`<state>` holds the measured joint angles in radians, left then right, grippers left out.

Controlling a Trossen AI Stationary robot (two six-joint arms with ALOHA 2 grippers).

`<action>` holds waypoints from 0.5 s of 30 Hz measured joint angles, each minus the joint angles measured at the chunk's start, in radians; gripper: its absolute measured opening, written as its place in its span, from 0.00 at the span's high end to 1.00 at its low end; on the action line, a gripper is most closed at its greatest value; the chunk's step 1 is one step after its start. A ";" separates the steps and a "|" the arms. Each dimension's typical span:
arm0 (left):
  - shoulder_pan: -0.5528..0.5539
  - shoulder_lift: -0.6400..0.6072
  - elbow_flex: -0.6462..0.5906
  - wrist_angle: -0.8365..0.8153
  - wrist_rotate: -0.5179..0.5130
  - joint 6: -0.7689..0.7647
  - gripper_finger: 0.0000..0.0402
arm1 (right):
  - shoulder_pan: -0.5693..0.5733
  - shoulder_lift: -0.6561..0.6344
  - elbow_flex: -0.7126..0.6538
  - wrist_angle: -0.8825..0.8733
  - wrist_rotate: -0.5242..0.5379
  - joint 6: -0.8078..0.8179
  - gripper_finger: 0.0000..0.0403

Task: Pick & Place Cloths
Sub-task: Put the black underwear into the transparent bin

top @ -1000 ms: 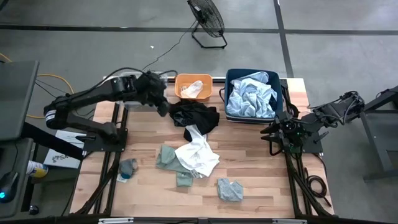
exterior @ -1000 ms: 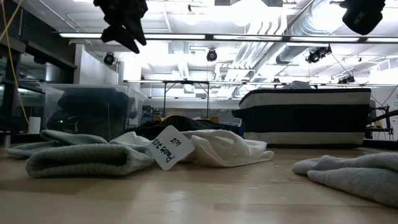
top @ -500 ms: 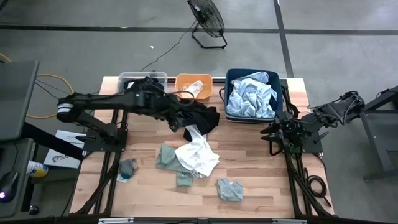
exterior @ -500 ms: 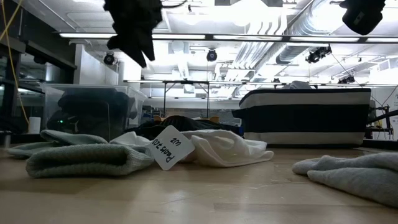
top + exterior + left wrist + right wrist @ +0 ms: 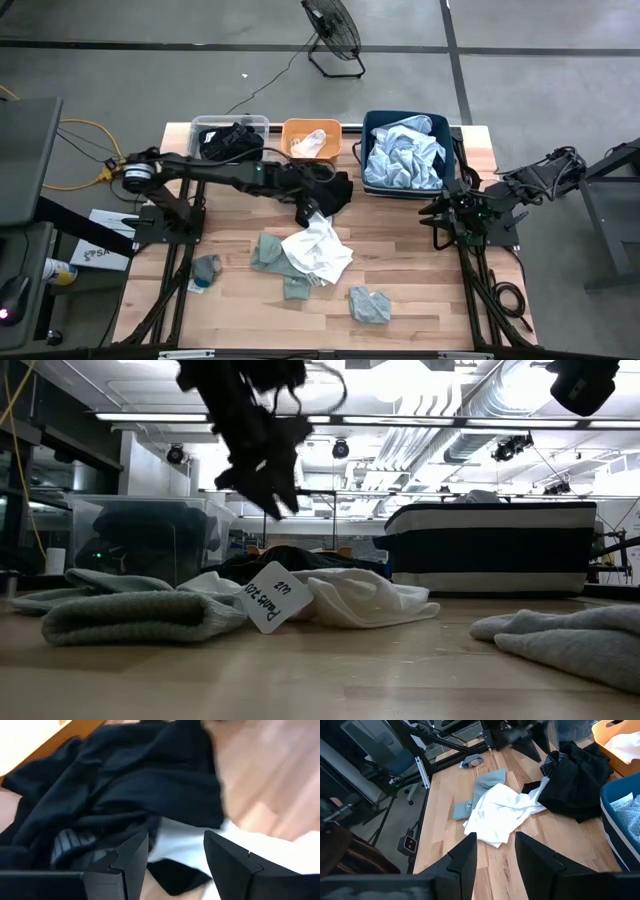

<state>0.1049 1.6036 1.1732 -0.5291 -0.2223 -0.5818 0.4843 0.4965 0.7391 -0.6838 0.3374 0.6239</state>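
Observation:
A black cloth [image 5: 328,184] lies heaped at the far middle of the table, its near edge over a white cloth [image 5: 318,250]. My left gripper [image 5: 303,203] hangs open just above the black cloth [image 5: 125,780], tilted down, with nothing between its fingers [image 5: 175,855]. Small grey-green cloths [image 5: 268,252] [image 5: 370,303] [image 5: 205,268] lie toward the near side. A pale blue cloth [image 5: 403,152] fills the navy bin. My right gripper [image 5: 495,855] waits open at the table's right edge [image 5: 440,215].
Along the far edge stand a clear bin [image 5: 228,128] holding a black cloth, an orange bin [image 5: 312,140] with a white piece, and the navy bin [image 5: 455,160]. Bare wood lies at the near left and near right.
My left gripper has swung from above the clear bin toward the table's right and come down, ending over the black cloth at the far middle. Its fingers stay apart as before. The clear bin with its black cloth now shows behind the arm.

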 joint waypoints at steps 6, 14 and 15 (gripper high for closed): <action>0.023 0.089 0.000 0.013 -0.027 -0.010 0.53 | 0.000 0.000 0.000 0.000 0.000 0.000 0.69; 0.033 0.148 0.000 0.102 -0.008 -0.016 0.35 | 0.000 0.000 0.000 0.000 0.000 0.000 0.69; 0.033 0.149 0.000 0.110 -0.022 -0.029 0.31 | 0.000 0.000 0.000 0.000 0.000 0.000 0.69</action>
<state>0.1375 1.7527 1.1736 -0.4195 -0.2445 -0.6108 0.4843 0.4968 0.7391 -0.6842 0.3370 0.6239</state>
